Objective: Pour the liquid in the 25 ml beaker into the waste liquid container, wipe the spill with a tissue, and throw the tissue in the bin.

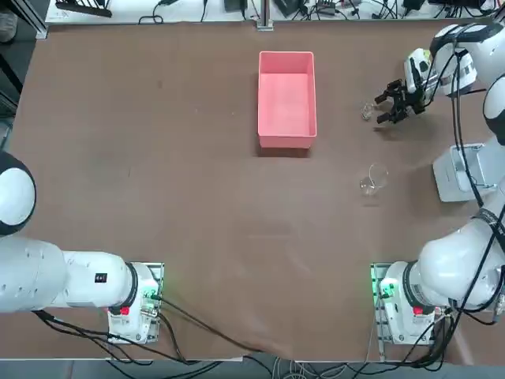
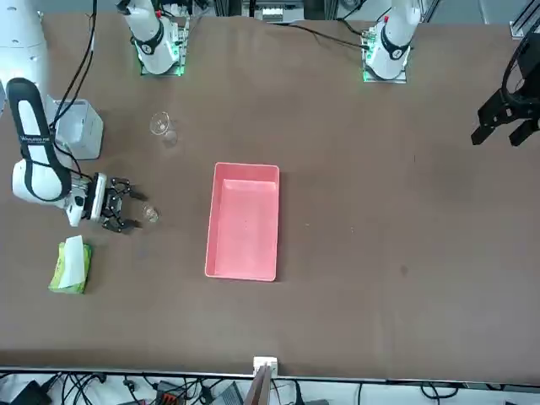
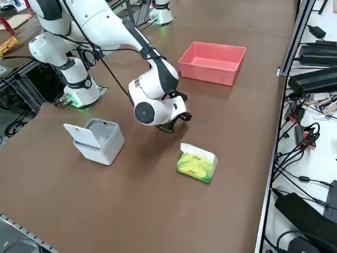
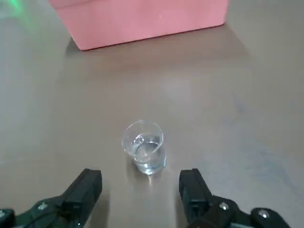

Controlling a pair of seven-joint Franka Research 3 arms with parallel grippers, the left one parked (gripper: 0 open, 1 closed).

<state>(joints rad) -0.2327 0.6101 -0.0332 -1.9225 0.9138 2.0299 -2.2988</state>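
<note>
The 25 ml beaker [image 4: 145, 148] stands upright on the brown table with a little clear liquid in it; it also shows as a tiny glass beaker [image 1: 367, 110] [image 2: 150, 214]. My right gripper [image 4: 140, 190] [image 1: 392, 104] [image 2: 126, 207] is low over the table just short of it, open, with one finger to each side and nothing between them. The waste liquid container [image 1: 286, 99] [image 2: 245, 219] [image 4: 137, 19] is the pink tray beyond the beaker. The bin [image 1: 458, 172] [image 2: 76, 126] [image 3: 97, 139] stands with its lid up near the arm's base side. A loose tissue is out of view.
A larger glass beaker [image 1: 375, 179] [image 2: 160, 125] stands between the small one and the arm's base. A yellow-green tissue pack [image 2: 70, 266] [image 3: 196, 163] with a white tuft lies at the far right of the table. Cables run along the table's edges.
</note>
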